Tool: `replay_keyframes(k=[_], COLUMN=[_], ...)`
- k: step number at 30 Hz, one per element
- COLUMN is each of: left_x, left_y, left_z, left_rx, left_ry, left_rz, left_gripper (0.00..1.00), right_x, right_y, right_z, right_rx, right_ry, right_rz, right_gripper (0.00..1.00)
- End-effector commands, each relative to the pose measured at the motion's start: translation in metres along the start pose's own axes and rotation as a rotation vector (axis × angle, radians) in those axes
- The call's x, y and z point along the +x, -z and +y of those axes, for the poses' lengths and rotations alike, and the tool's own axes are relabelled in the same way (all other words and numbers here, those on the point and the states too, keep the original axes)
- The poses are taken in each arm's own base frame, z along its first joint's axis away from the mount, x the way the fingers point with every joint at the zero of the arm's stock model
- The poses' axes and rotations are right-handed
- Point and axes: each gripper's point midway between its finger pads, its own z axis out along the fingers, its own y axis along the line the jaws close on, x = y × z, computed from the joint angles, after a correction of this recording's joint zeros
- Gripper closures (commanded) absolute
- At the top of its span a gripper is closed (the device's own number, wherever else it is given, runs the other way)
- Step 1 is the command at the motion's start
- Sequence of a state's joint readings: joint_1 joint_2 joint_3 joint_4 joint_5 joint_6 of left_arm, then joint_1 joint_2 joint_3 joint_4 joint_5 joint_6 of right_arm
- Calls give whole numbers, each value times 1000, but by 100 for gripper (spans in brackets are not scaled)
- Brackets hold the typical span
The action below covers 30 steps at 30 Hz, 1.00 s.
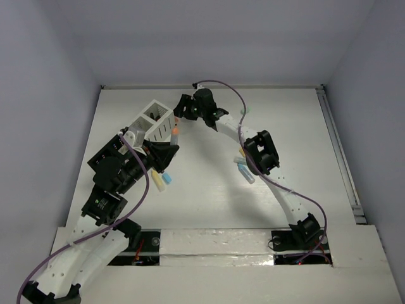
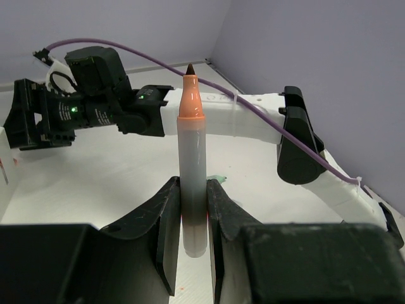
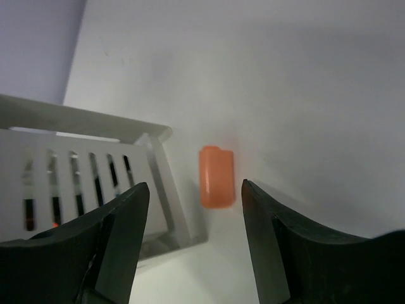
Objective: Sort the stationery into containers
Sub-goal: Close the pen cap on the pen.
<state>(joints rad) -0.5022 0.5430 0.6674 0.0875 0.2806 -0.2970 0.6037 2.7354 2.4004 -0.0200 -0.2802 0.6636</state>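
The right gripper [image 3: 193, 218] hangs spread above a stubby orange plastic block [image 3: 217, 176]; just left stands a white slatted plastic box [image 3: 95, 171].

We find the slatted container [image 1: 155, 120] at ten o'clock from the middle of the table [image 1: 209, 202]. The marker [image 1: 173, 137] is upright at the container's four o'clock, between the fingers of the left gripper [image 2: 193, 190]. In the right wrist view, a stubby piece [image 3: 217, 176] lies on the table at the container's three o'clock, beneath the right gripper [image 3: 193, 187]. Loose pieces [image 1: 162, 180] lie at the container's six o'clock, and further pieces [image 1: 244, 170] at its four o'clock, under the right arm [image 1: 266, 155].
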Motion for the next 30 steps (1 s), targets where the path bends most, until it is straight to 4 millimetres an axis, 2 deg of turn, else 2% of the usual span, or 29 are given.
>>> replay_keyframes(k=[1, 3, 6, 7, 14, 21, 26, 30], left_x=[-16, -17, -18, -19, -22, -27, -28, -30], left_y=[-2, -1, 1, 2, 7, 11, 12, 13], left_z=[-7, -9, -12, -13, -21, -25, -25, -26], left_rx=[35, 43, 57, 60, 96, 109, 112, 113], left_ry=[-11, -8, -5, -2, 6, -3, -10, -15], left_rz=[-66, -69, -76, -80, -101, -120, -121, -128], left_gripper=[100, 100, 100, 100, 100, 100, 100, 100], right_x=[25, 36, 42, 51, 65, 66, 74, 78], right_y=[-3, -7, -9, -12, -20, -11, -4, 2], right_z=[-15, -24, -28, -36, -38, -45, -50, -52], right_rx=[57, 72, 87, 97, 100, 156, 185, 198], right_ry=[-44, -62, -86, -108, -184, -160, -120, -87], right_rz=[73, 97, 118, 131, 145, 158, 202, 239], right_gripper=[35, 35, 35, 35, 40, 46, 54, 55])
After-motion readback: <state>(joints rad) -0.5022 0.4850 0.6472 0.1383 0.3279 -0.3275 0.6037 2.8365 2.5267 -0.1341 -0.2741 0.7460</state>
